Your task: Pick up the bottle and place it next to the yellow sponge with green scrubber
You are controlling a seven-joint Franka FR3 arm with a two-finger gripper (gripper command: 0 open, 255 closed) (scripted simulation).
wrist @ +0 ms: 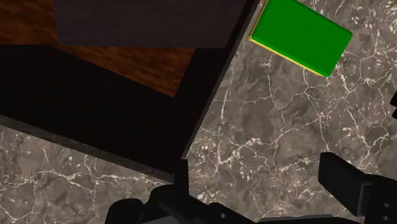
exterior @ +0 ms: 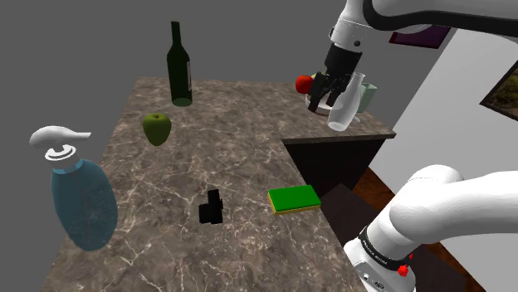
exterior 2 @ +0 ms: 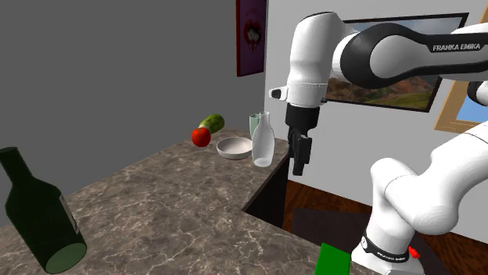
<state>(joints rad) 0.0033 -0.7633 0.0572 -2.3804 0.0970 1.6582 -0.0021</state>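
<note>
Blue dispenser (exterior: 81, 199), black block (exterior: 212, 207) near sponge (exterior: 295, 199)

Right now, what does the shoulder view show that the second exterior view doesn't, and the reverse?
Shoulder view, not the second exterior: a green apple, a blue soap dispenser and a small black object. Second exterior view, not the shoulder: a cucumber behind the tomato. Both share the clear bottle, dark green bottle, tomato, white bowl, green-topped sponge, marbled counter, and the open hand close by the clear bottle.
</note>
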